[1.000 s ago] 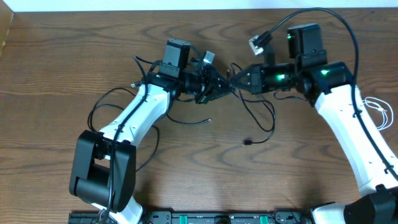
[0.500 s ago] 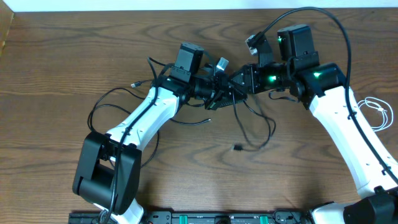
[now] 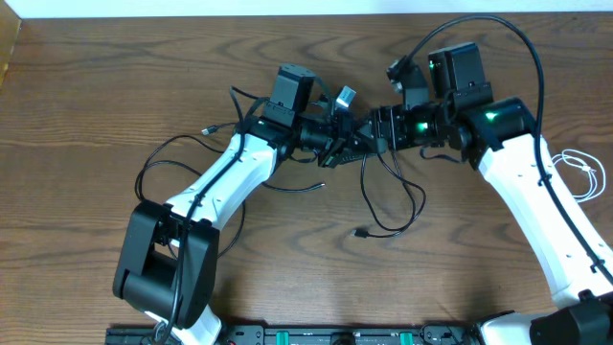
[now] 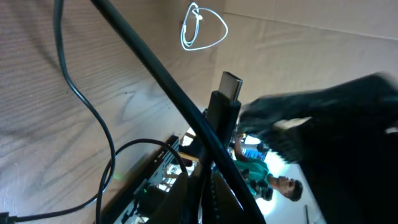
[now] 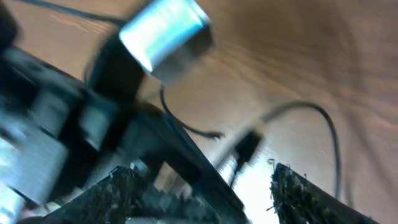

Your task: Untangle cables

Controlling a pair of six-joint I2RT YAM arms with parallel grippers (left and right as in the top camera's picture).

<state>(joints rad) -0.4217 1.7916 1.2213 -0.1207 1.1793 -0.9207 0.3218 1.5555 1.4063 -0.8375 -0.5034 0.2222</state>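
Observation:
Black cables lie tangled mid-table: one loop (image 3: 418,203) trails to a small plug (image 3: 360,233), and another (image 3: 146,172) curls by the left arm. My left gripper (image 3: 354,144) is shut on a black cable (image 4: 155,71) just below its silver-tipped plug (image 4: 230,84), which also shows in the right wrist view as a plug (image 5: 165,34). My right gripper (image 3: 376,129) faces it tip to tip, its fingers (image 5: 305,199) spread wide with no cable pinched. The white cable (image 3: 582,172) lies coiled at the right edge, apart from the rest.
Thick black wires arc from the right arm's base (image 3: 517,38). The table's far edge (image 3: 306,13) runs along the top. A dark rail (image 3: 306,335) borders the near side.
My right gripper has opened and let the black cable go; its loose plug end dropped and swung left. The left arm shifted right earlier and is still moving.

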